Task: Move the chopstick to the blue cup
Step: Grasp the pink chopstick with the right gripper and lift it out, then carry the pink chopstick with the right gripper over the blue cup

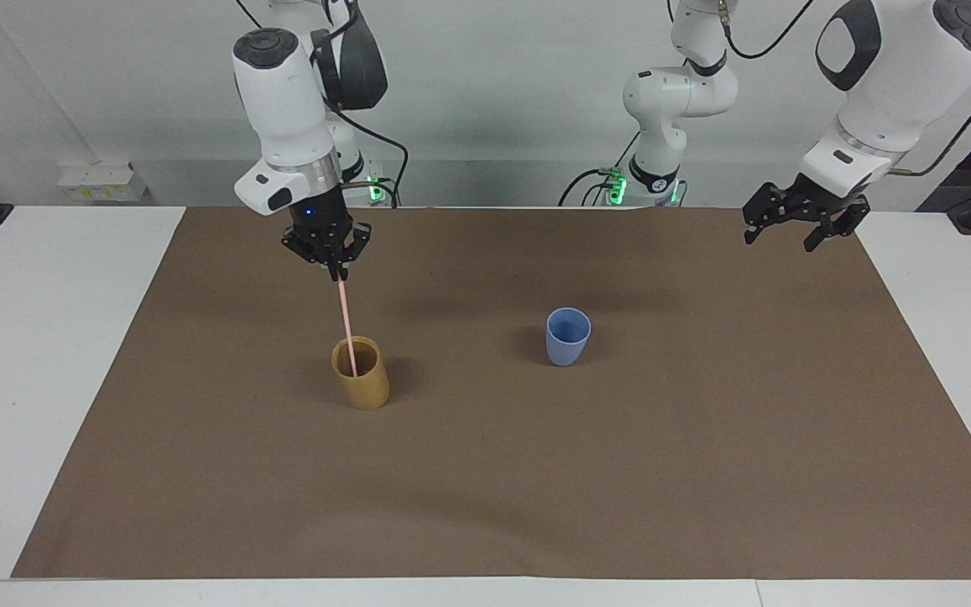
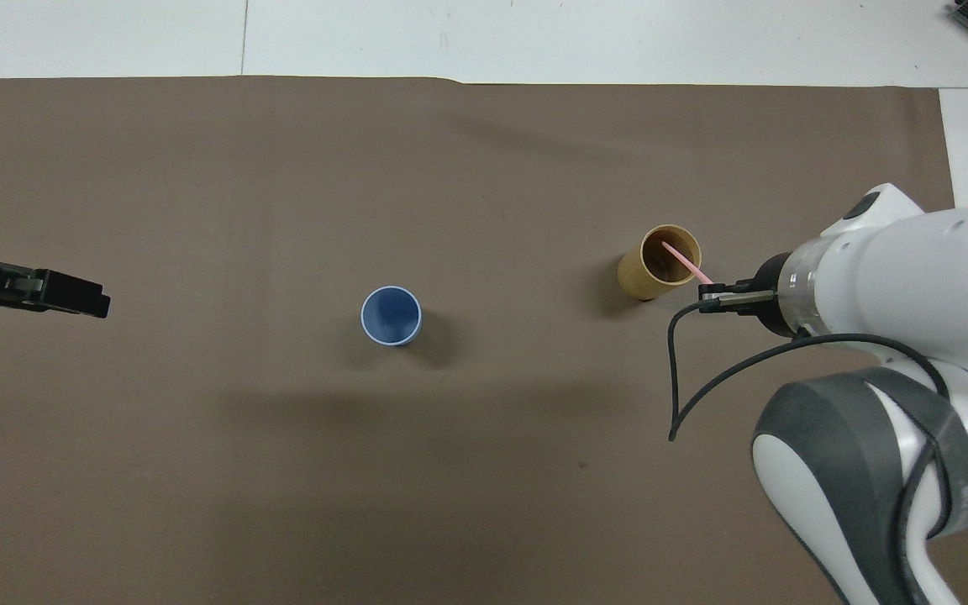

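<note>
A thin pale-pink chopstick point(image 1: 346, 320) point(image 2: 686, 263) hangs from my right gripper point(image 1: 335, 273), which is shut on its top end. The stick's lower end still dips inside the tan-brown cup point(image 1: 360, 384) point(image 2: 659, 263), which leans slightly. The blue cup point(image 1: 568, 335) point(image 2: 391, 316) stands upright near the middle of the brown mat, beside the tan cup toward the left arm's end. My left gripper point(image 1: 793, 235) point(image 2: 102, 305) hangs open in the air over the mat's edge at the left arm's end, holding nothing.
A brown mat point(image 1: 485, 472) covers most of the white table point(image 1: 39, 354). The right arm's bulky wrist and a looping black cable point(image 2: 686, 378) hang over the mat near the tan cup.
</note>
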`<state>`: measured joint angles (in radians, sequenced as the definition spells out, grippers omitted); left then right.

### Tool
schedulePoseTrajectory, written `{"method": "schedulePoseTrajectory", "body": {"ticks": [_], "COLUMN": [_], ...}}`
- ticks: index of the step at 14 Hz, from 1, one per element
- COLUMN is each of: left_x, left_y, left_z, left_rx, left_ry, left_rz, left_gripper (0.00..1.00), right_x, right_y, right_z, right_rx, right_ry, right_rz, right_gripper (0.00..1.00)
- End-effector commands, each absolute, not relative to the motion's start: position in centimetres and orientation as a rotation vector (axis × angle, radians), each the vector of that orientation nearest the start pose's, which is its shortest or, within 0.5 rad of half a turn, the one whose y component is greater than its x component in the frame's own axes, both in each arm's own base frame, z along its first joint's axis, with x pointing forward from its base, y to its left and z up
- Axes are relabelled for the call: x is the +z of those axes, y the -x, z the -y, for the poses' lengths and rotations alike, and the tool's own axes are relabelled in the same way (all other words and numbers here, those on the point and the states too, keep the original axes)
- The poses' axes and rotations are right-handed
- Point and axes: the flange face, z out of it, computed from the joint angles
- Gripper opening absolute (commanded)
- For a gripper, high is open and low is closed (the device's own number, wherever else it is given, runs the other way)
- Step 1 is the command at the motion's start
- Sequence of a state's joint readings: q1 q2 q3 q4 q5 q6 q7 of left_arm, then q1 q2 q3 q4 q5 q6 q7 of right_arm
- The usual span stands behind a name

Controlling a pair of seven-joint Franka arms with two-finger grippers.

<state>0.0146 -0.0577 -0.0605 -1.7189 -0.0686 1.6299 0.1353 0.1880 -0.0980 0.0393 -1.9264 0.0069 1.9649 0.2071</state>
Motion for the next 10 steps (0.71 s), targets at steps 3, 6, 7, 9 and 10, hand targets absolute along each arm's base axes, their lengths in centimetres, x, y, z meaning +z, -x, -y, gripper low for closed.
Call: {"method": "schedulePoseTrajectory", "body": {"ticks": [3, 6, 7, 9, 10], "left_x": [59.7, 59.9, 60.0, 60.0, 60.0], "left_y": [-53.5, -53.4, -53.4, -53.4, -53.4], "left_z": [3.5, 3.9, 3.8, 3.2, 3.0], "left_rx": [0.062, 0.053, 0.053, 0.05, 0.05], "left_ry": [3.18, 3.182, 3.183, 3.185, 3.185], "left_rz": [-0.233, -0.222, -0.223, -0.203, -0.198], "left_gripper": [1.0, 1.0, 1.0, 1.0, 1.0], "right_x": [60.7, 62.6, 63.3, 64.9, 65.5], "right_y": [-52.9, -52.3, -52.0, -51.4, -51.3], "right_z": [-12.1, -12.2, -12.6, -13.4, -14.0], "right_rx": [-0.177, -0.127, -0.112, -0.067, -0.01], "right_ry": [3.091, 3.099, 3.079, 3.029, 3.026], "right_rz": [0.011, 0.011, 0.01, -0.005, -0.081], "right_gripper": [0.0, 0.0, 0.0, 0.0, 0.0]}}
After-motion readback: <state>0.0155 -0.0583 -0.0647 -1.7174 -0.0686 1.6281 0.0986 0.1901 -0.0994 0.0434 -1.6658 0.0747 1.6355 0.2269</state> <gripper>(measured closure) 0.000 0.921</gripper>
